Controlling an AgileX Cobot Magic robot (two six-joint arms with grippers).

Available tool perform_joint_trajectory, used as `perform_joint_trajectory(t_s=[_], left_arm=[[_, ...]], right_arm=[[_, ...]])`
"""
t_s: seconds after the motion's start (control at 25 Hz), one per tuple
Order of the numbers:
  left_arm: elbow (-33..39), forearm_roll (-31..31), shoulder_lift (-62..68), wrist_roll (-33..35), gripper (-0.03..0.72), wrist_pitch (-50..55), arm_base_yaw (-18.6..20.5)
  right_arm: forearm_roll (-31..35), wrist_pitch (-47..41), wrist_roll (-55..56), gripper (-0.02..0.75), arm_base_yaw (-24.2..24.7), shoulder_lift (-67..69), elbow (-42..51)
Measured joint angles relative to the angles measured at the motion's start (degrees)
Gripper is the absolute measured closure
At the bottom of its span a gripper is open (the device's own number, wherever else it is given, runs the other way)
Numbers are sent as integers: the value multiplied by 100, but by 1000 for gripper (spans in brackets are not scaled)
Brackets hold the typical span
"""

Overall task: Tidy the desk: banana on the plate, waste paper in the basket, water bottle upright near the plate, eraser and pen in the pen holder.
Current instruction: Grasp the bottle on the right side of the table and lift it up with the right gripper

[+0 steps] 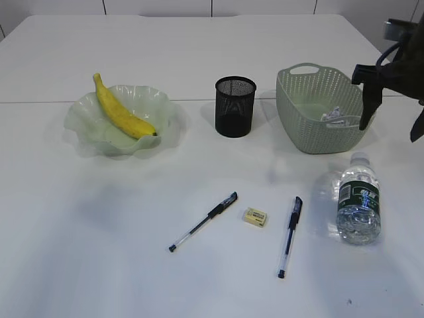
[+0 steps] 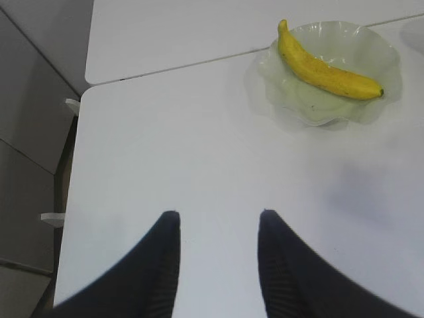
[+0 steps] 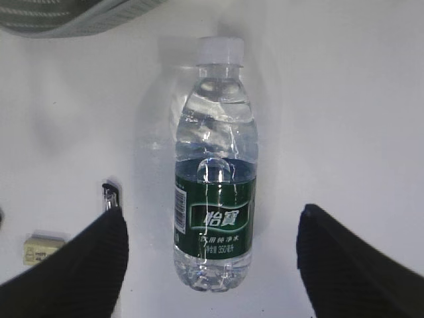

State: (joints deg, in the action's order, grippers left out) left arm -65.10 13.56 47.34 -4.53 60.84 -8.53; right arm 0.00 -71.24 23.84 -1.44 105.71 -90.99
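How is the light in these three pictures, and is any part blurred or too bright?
Exterior view: even, soft light; faint shadows beside the plate and the water bottle; the table's far part is nearly washed out. Left wrist view: sharp banana, blurred dark claw. Right wrist view: small glints on the bottle, claw edges soft.

Exterior camera looks down slantwise across the table (image 1: 132,278); both wrist cameras look down closer, sharing it.
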Motion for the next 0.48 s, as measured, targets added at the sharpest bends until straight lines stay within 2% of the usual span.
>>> perform_joint_trajectory(t_s=[0.48], left_arm=[[0,-86,-14,0,412,150,0]], right_arm=[[0,80,21,150,0,637,0]])
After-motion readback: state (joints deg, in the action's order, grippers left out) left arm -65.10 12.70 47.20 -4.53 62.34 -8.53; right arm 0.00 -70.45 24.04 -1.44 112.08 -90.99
